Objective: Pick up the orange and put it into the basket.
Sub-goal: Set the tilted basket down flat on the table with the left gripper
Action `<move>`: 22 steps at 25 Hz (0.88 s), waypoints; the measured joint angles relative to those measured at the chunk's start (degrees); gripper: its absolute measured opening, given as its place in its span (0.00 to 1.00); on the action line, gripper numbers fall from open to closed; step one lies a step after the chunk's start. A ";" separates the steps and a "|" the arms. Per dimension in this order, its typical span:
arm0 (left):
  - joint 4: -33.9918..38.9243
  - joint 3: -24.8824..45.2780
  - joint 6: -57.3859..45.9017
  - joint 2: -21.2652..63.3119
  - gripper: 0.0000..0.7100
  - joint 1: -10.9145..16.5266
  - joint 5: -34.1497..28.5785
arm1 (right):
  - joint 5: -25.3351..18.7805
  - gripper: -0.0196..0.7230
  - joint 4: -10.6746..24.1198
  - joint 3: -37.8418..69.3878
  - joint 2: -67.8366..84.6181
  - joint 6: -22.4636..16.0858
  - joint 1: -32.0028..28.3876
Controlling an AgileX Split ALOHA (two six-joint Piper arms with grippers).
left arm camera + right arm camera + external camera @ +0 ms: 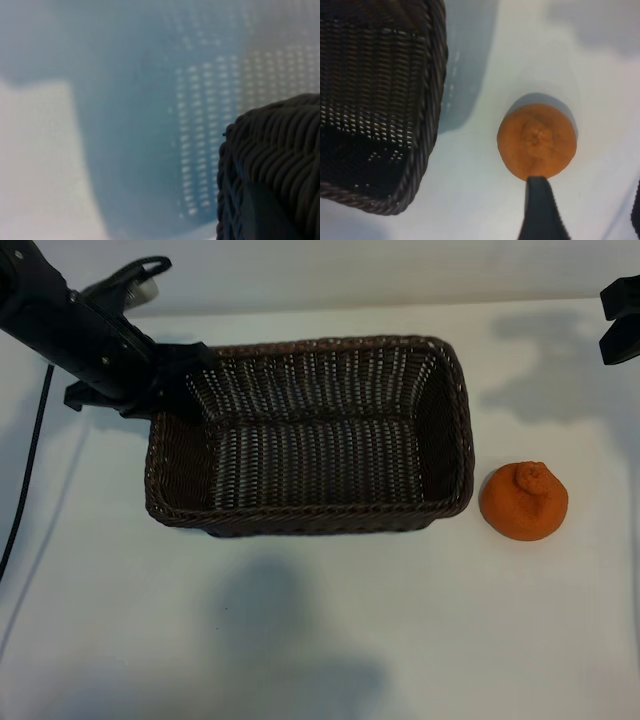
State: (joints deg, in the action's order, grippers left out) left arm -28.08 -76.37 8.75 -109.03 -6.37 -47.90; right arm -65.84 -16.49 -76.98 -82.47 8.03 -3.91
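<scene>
Bare white counter [300, 640] lay nearest the camera, with nothing on it in front of the basket [310, 510].

Left of the basket: left arm reached down to the basket's far-left corner. Left hand [185, 375] sat at the rim there; the fingers stood at a narrow gap, pinching the wicker. Left wrist view showed a woven corner close up and the shadowed counter.

Basket itself: upright on the counter, interior held nothing.

Right of the basket: the orange [524, 501] rested on the counter just beside the basket's right wall, apart from it, knobby bump up. Right hand [620, 320] hung beyond the orange, at the picture's far-right edge, fingers fairly wide and holding nothing. In the right wrist view one finger [540, 210] showed over the orange's near side, not gripping it.

Progress, as judged: nothing completed. Orange not yet grasped. Left to do: descend, close on the fruit, lift, carry over the rim, release inside.
</scene>
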 joint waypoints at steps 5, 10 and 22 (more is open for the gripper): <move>0.00 0.00 0.05 -2.56 0.24 0.00 -0.20 | 0.00 0.61 -0.13 0.00 0.00 -0.05 0.00; -0.52 0.00 0.24 -3.50 0.24 0.00 -0.15 | 0.00 0.61 -0.85 0.00 0.00 -0.05 0.00; -2.53 0.00 1.57 -6.23 0.24 -2.94 3.78 | 0.00 0.61 -0.98 0.00 0.00 -0.01 0.00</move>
State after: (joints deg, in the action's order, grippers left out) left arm -30.60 -76.37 10.32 -115.26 -9.32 -44.11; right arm -65.84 -17.47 -76.98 -82.47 8.02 -3.91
